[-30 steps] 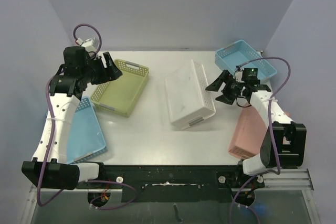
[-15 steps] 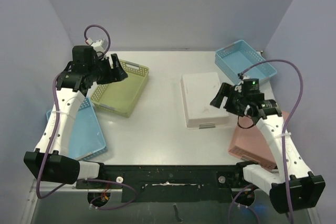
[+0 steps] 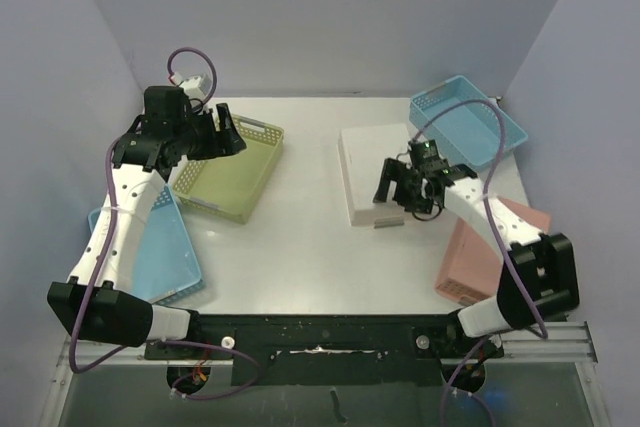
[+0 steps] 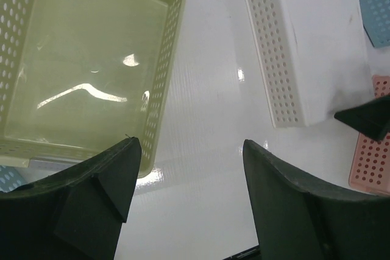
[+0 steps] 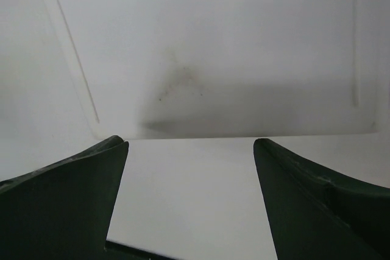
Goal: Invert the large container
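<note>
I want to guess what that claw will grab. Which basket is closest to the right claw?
The white basket, the only white one, bottom-up in the middle of the table. The open right gripper is right over its near edge.

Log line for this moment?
white container bottom-up | right end effector open over it | left end effector open near green basket

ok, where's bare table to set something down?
Widest bare patch: table centre, between green basket and white container, running to the near edge between blue tray and pink basket. Right side crowded: right gripper, light-blue basket.
</note>
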`<state>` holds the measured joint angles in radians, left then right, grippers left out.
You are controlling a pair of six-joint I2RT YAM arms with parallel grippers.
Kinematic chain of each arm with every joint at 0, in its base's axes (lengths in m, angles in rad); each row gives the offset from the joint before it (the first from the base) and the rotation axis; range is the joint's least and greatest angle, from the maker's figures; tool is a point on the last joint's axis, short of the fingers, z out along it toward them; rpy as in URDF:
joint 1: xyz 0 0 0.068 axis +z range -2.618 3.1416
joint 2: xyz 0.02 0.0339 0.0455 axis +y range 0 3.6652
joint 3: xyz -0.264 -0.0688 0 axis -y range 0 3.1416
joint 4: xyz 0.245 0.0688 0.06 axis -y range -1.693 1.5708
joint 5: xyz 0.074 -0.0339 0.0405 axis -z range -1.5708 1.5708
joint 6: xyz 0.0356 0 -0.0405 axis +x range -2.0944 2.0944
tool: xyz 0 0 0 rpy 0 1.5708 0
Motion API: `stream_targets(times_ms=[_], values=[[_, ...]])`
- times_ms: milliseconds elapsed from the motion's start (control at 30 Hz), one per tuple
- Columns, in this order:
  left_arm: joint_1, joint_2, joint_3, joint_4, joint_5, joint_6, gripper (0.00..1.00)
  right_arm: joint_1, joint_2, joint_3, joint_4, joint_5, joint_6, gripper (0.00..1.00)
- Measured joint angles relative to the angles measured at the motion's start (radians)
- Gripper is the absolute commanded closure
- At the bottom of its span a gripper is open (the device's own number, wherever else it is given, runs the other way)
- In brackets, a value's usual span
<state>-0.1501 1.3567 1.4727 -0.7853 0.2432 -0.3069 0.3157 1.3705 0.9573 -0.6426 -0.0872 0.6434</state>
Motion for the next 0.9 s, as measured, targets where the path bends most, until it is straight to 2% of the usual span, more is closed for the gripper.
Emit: stream_targets(times_ms=[133,267,467,667,767,833,900], values=[[-0.005,0.0,0.004,-0.001,-0.012,0.002,0.33,-0.01,0.258,0.252,0.121,-0.011,-0.076,0.13],[-0.006,0.0,0.006,-0.006,-0.029,0.006,0.33,-0.015,0.472,0.558,0.141,-0.032,-0.151,0.11],[-0.006,0.0,0.006,-0.015,-0.073,0.016,0.33,-0.05,0.45,0.628,0.132,-0.026,-0.254,0.1],[-0.022,0.0,0.009,-0.035,-0.082,0.027,0.33,-0.267,0.393,0.626,0.121,-0.014,-0.333,0.11],[-0.149,0.014,0.039,-0.054,-0.15,0.031,0.33,-0.35,0.393,0.626,0.108,0.069,-0.415,0.12],[-0.333,0.054,0.076,-0.043,-0.197,0.032,0.33,-0.352,0.404,0.626,0.09,0.116,-0.471,0.12],[-0.469,0.105,0.097,-0.032,-0.211,0.029,0.33,-0.339,0.428,0.628,0.082,0.152,-0.521,0.13]])
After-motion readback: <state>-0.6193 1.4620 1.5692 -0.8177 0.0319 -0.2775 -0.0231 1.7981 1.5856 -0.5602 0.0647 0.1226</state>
